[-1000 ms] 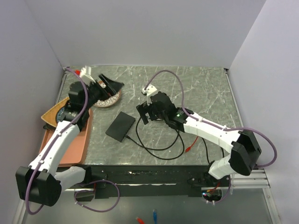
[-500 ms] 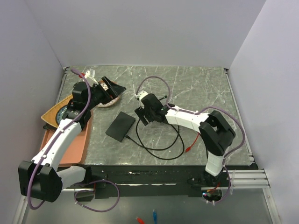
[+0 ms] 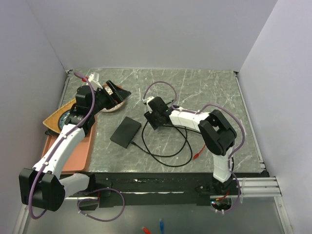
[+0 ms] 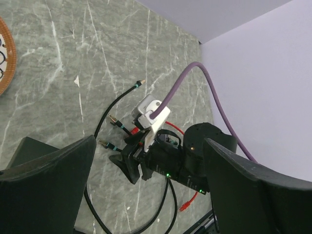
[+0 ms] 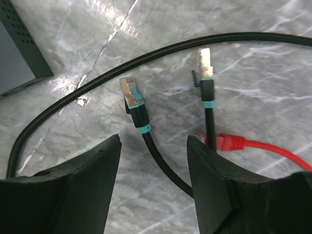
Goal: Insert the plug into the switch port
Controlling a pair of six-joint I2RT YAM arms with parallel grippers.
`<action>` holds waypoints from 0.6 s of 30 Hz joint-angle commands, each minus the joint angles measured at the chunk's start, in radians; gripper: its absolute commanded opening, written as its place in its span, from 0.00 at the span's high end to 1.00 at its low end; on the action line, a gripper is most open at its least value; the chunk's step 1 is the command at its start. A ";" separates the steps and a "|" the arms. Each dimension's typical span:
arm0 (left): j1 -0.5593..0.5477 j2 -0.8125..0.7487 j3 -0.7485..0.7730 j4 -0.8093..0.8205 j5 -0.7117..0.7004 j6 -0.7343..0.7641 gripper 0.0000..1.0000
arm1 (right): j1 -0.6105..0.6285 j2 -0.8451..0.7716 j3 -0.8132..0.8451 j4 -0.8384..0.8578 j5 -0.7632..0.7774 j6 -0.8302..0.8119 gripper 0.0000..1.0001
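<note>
Lying loose on the grey-green marbled desk (image 3: 209, 92), the metal-tipped plug (image 5: 131, 92) with a teal band sits near the flat matte-black rectangular switch (image 3: 126, 131), apart from it and not in any socket. A thicker black cable (image 5: 73, 100) curves across the desk between the two. The plug's thin black lead runs back between the fingers of the right tool (image 5: 153, 141), whose jaws stand partly apart on either side of it with a gap showing at each finger, so nothing is gripped. A second teal-banded plug (image 5: 204, 61) and a red plug (image 5: 229, 142) lie just beside the right-hand finger.

The right arm is folded tight, its elbow raised and its forearm reaching left, low over the desk, with the wrist tipped down at the plugs. The left arm stretches forward along the desk's left side, its left tool (image 3: 116, 91) held above the round patterned dish (image 3: 113, 106) with its jaws spread wide and holding nothing.
</note>
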 commanded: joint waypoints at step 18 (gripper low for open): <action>0.005 -0.026 0.055 -0.039 -0.049 0.052 0.04 | -0.010 -0.146 0.074 -0.039 0.063 -0.049 1.00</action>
